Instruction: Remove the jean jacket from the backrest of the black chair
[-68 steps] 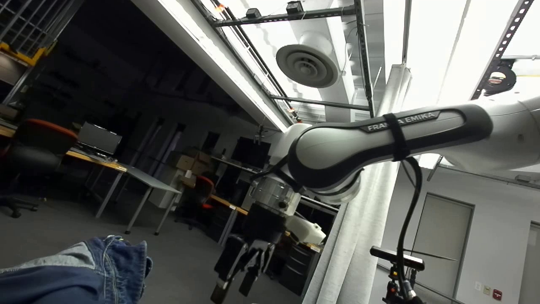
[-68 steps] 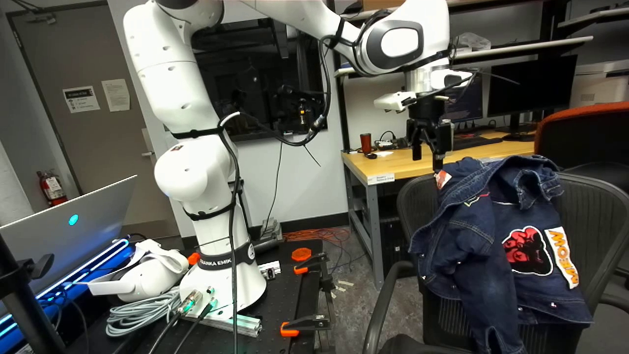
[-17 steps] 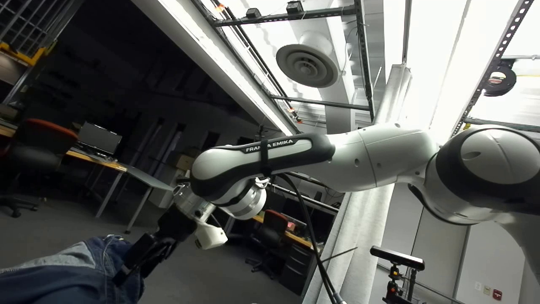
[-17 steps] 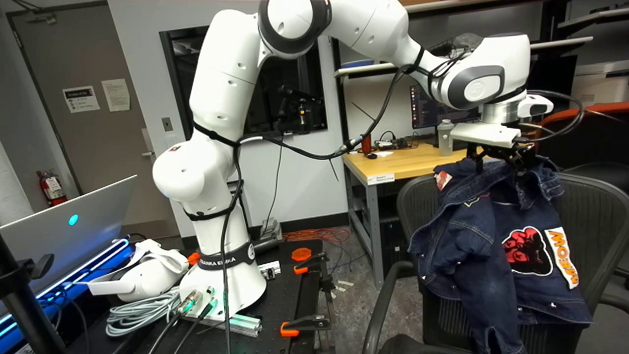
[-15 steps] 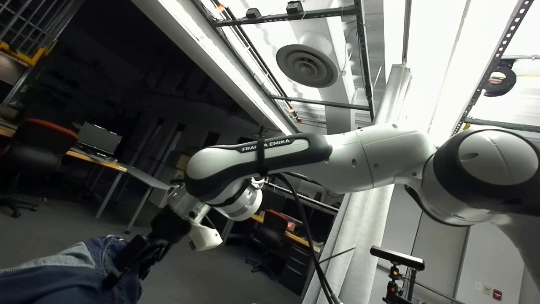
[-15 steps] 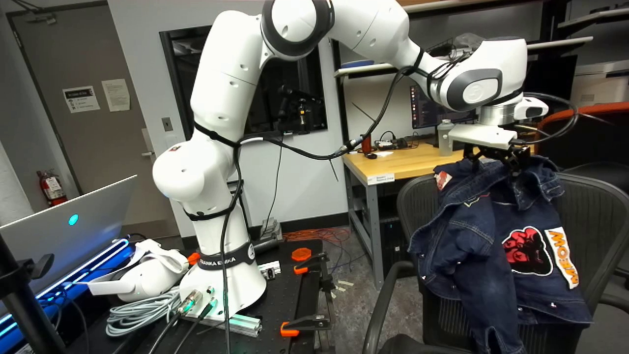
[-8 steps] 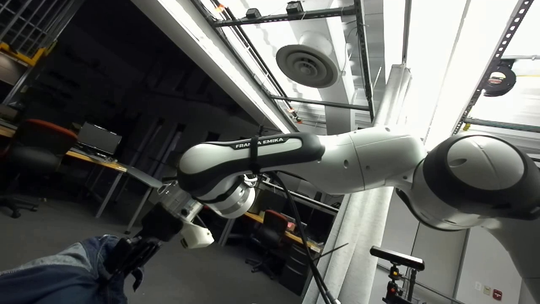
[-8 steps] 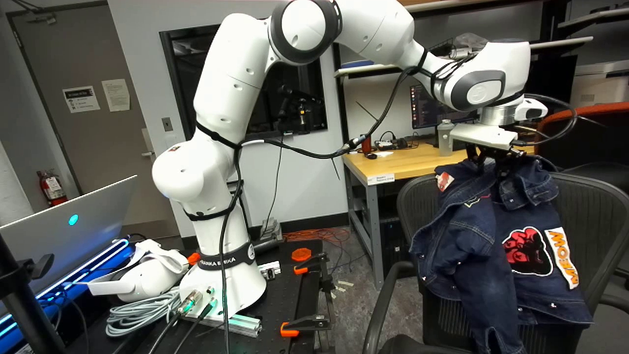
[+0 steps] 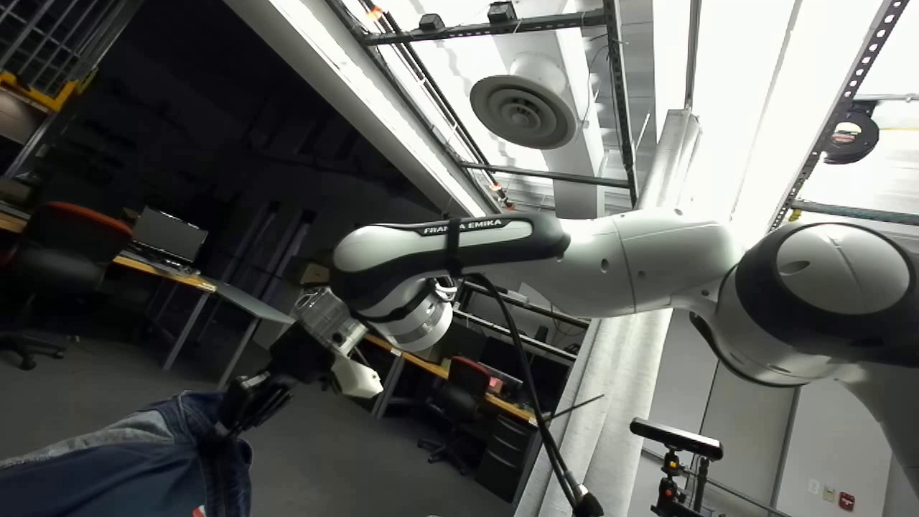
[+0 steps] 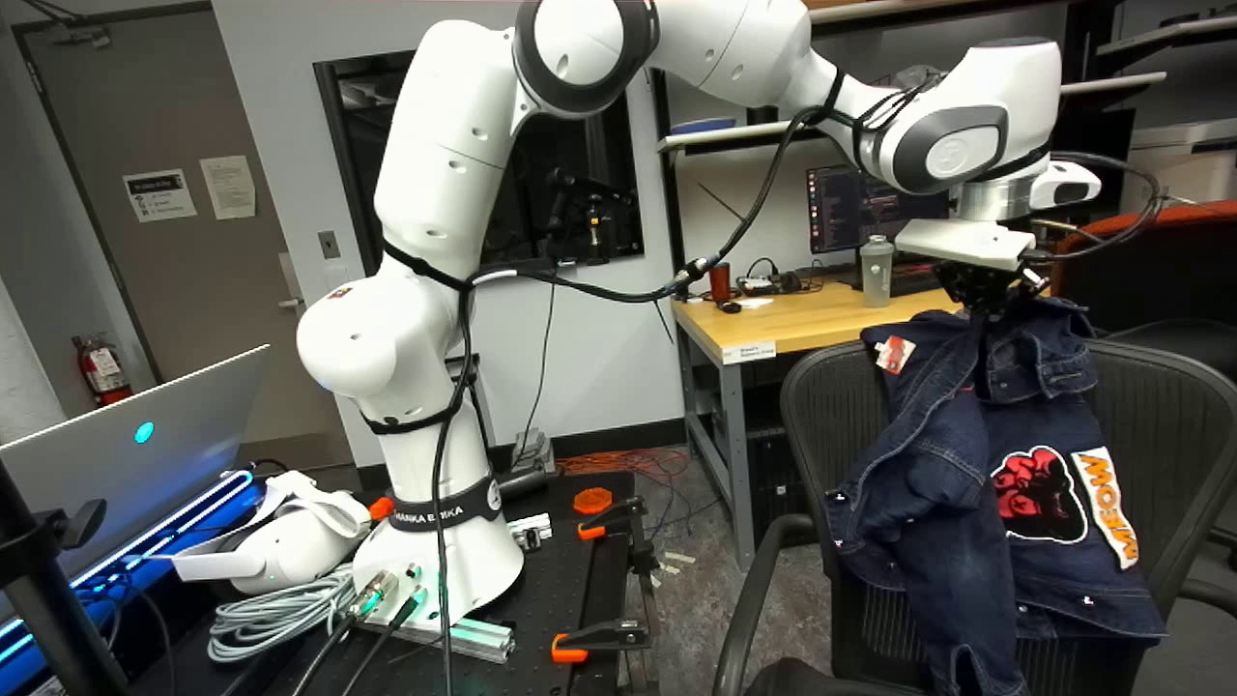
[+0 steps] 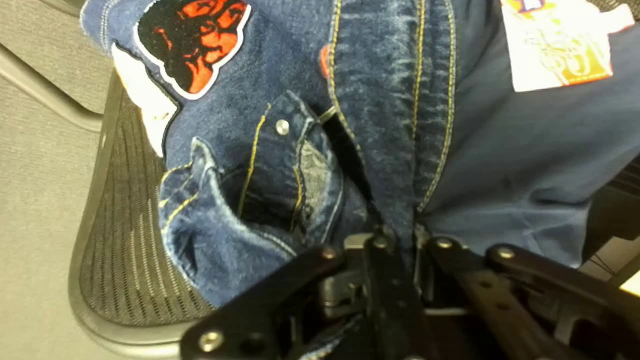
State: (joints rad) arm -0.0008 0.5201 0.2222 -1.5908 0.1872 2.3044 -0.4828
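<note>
The dark blue jean jacket (image 10: pixel 957 541), with its red and black patch (image 10: pixel 1039 493) and orange lettering, hangs over the backrest of the black chair (image 10: pixel 1189 445). My gripper (image 10: pixel 986 324) is at the jacket's top by the collar. In the wrist view a strip of stitched denim runs in between the jaws, and my gripper (image 11: pixel 400 235) is shut on it; the fingertips are buried in the cloth. A paper tag (image 11: pixel 560 45) shows on the right there. An exterior view catches only the jacket's upper part (image 9: pixel 136 459) under my gripper (image 9: pixel 222 431).
A wooden desk (image 10: pixel 802 319) with a bottle (image 10: pixel 876 271) and monitor (image 10: pixel 870 208) stands behind the chair. An orange-topped chair (image 10: pixel 1150 242) is behind at the right. The chair's armrest (image 10: pixel 759 599) juts toward the robot's table (image 10: pixel 570 580), which carries clamps.
The jaws have closed on the denim by the collar. Over the last half second the gripper has risen slightly, drawing the cloth up into folds and shifting the jacket's tag side toward the gripper.
</note>
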